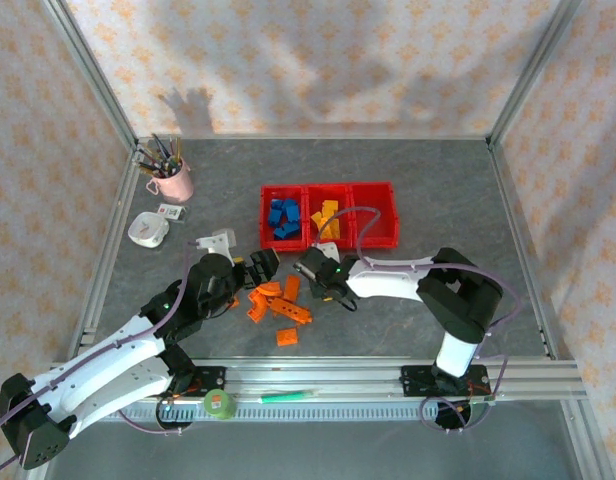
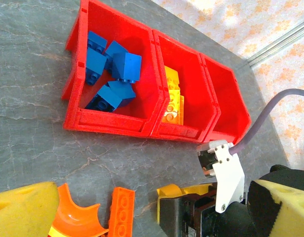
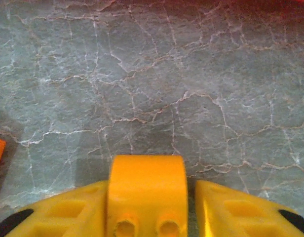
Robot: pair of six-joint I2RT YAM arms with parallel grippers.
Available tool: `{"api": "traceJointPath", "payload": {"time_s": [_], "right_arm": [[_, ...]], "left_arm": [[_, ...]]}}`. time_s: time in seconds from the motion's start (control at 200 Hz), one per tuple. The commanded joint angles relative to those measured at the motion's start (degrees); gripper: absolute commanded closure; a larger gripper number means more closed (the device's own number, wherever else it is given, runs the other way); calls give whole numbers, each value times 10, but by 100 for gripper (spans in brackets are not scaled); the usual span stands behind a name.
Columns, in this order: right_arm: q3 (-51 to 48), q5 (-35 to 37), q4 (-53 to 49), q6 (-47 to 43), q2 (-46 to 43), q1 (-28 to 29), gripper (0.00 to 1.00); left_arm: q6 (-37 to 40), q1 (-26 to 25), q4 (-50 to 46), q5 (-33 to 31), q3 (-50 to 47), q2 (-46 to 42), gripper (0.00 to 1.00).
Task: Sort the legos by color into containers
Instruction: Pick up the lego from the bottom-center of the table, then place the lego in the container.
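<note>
Orange-yellow curved lego (image 3: 147,175) clamped in right tool (image 3: 149,190), arm (image 1: 393,281) folded low over table (image 1: 438,190); left tool (image 1: 265,266) agape.

The worktop (image 1: 418,170) is grey, veined with pale cracks like marble. The bins (image 2: 112,127) are red, the bricks inside them blue bricks (image 2: 115,66) and yellow bricks (image 2: 172,98). The loose orange bricks (image 1: 278,305) at lower centre are bright. The right hand (image 3: 148,197) has yellow fingers (image 3: 231,210) and the curved brick (image 3: 147,175) between them is orange-yellow. The walls (image 1: 338,60) are cream with orange flowers. The cup (image 1: 176,185) at upper left is pink.
</note>
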Motion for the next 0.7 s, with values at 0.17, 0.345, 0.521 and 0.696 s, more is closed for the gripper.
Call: {"api": "traceJointPath", "payload": {"time_s": [0.17,0.345,0.521,0.696], "right_arm": [[-12,1,7,8,-33,-1,70],[4,-2,-2,6,-71,-12,72],[60,15,-26,-18,-90,-40,72],[128,11,-31,-37,-48,-102,71]], "left_arm": [[2,5,9,-5,-1,5,1],[7,5,10,-1,10,15,1],[13,5,22,-1,21,29,1],[19,5,43,1,35,56,1]]}}
